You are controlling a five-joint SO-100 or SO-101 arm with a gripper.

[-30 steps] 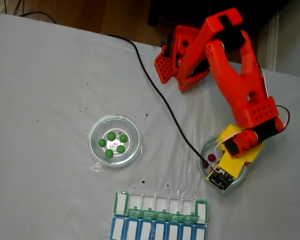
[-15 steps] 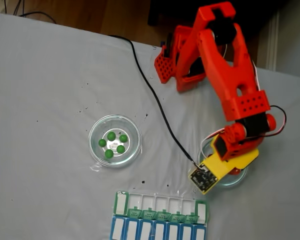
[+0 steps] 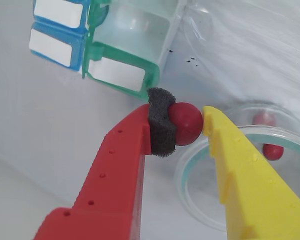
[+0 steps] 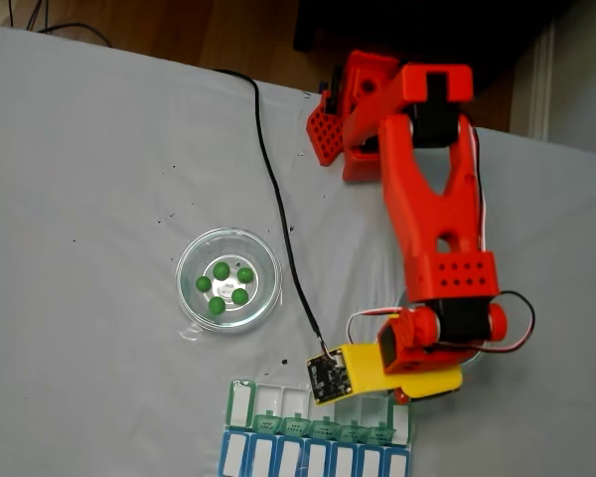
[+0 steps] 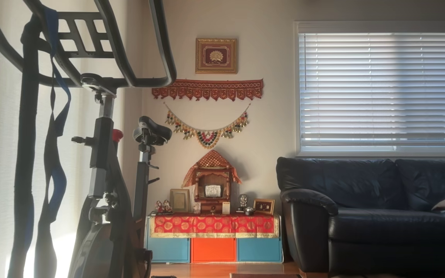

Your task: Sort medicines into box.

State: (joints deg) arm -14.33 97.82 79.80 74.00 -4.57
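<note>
In the wrist view my gripper (image 3: 184, 123) is shut on one glossy red medicine ball (image 3: 187, 125), pinched between the red finger's black foam pad (image 3: 160, 125) and the yellow finger (image 3: 240, 170). The green-and-white box (image 3: 121, 70) lies just beyond the fingertips with an open compartment. Two more red balls (image 3: 273, 151) rest in a clear glass dish (image 3: 190, 185) below and to the right. In the fixed view the gripper (image 4: 392, 390) hovers over the right end of the box (image 4: 278, 399). Several green balls (image 4: 226, 283) sit in another glass dish (image 4: 184, 260) at the left.
A blue-and-white organizer row (image 4: 313, 459) adjoins the box on its near side, at the table's front edge. A black cable (image 4: 278, 199) runs across the grey table from its back edge to the arm's wrist camera. The other view looks into a room with an exercise bike (image 5: 102, 173) and sofa (image 5: 373, 216).
The arm has swung left and forward, away from the red-ball dish and over the box's right end. The green balls and the box have not moved.
</note>
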